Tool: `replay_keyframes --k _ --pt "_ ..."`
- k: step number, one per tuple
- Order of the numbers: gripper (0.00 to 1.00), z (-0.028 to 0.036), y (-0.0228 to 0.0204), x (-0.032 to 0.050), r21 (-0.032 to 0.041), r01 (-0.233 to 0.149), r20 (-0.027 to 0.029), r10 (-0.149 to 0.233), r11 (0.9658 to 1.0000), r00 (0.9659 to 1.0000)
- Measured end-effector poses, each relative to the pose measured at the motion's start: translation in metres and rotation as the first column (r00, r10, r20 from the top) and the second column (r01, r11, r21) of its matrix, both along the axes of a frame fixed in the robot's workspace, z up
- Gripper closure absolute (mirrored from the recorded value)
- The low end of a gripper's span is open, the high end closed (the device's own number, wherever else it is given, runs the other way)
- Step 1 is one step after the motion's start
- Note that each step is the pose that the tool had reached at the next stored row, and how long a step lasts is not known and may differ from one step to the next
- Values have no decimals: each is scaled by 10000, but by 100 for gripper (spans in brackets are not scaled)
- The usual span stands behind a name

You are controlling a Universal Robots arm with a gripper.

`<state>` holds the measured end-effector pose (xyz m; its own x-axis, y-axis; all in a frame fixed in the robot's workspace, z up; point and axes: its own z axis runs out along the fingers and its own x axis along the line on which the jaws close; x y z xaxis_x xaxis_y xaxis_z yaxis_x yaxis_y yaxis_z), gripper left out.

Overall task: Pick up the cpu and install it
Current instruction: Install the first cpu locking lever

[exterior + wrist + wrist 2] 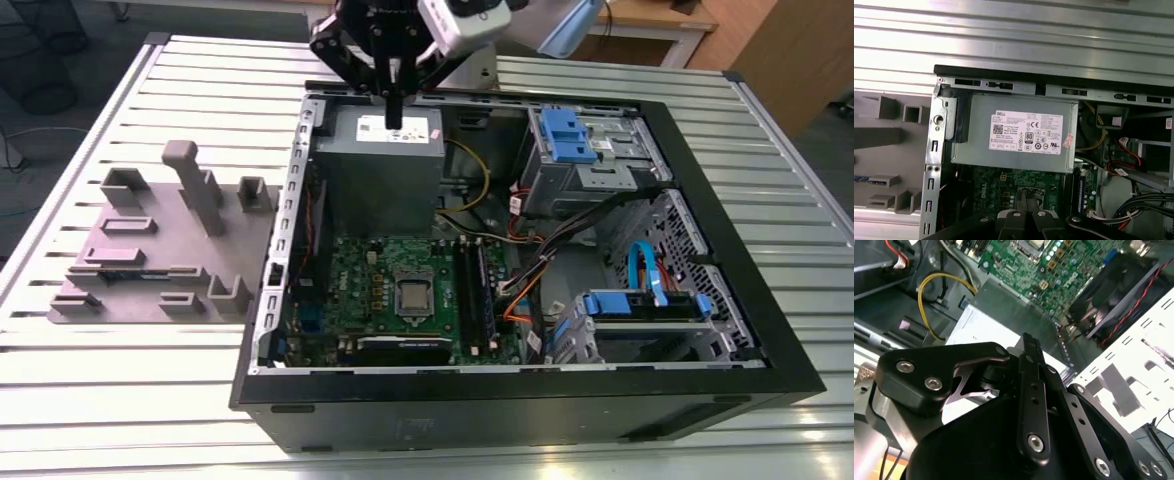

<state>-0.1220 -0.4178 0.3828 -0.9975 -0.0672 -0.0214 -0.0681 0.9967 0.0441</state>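
well above the open case (787,385), the gripper (394,120) hangs over the power supply (380,160) with its fingers pressed together into one thin dark blade – closed, and nothing visible between the tips. in the second wrist view the same fingers (1030,355) run up as a single bar from the black linkage, with no gap and no chip in them; in the first wrist view the tips (1026,202) meet side by side over the green board (1004,187).

the cpu (412,294) lies flat in its socket near the middle of the motherboard (360,275), silver top up, well apart from the gripper – that reads as already seated, though whether it is locked down i cannot tell. the case lies on its side with the panel off, likely so the board faces upward for a straight reach from above. the mauve tray (134,270) sits on the slatted table (80,400), beside the case at the exterior view's left, probably as a parts holder; i can't make out any chip on it.

the exterior view gives the whole layout – tray, case, blue drive brackets (566,135). the first wrist view shows the label (1026,132) on the power supply squarely from overhead, and the second shows a yellow cable (924,300) looping beside it and a black fan (1119,285) with red wire.
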Motion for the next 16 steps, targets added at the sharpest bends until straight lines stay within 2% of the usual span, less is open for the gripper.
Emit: replay_keyframes --k 5,7,9,13,16 --pt "90 -26 -117 0 -1 -40 -1 40 10000 10000" --pt "90 -44 -129 0 3 -151 -1 151 9999 9999" --pt "90 -57 -129 0 0 -516 -4 516 9987 9987" --pt "90 -86 -129 0 1 -1232 -4 1232 9924 9924" --pt "90 -110 -129 0 1 -1783 -4 1783 9840 9840"
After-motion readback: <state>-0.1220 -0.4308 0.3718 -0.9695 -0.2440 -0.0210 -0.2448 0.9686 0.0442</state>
